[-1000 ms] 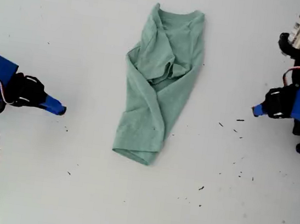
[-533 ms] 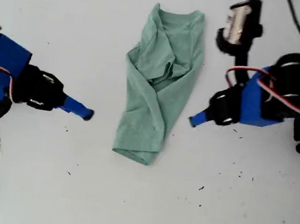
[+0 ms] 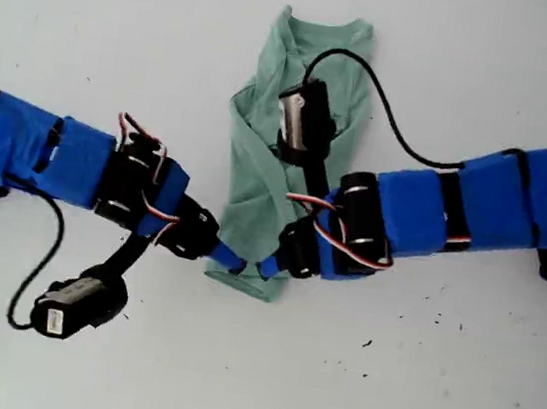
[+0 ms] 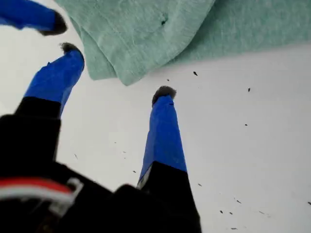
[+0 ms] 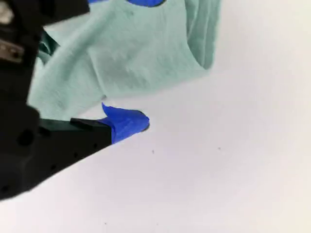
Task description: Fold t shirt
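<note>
both grippers at t shirt (image 3: 295, 157) hem

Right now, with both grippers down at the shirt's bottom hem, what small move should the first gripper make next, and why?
Probably close my first gripper on the hem corner of the t shirt. Its jaws stand open, with that corner lying about between the two fingertips on the table, and nothing is gripped yet. A pinch there should let the hem be lifted for the fold.
</note>
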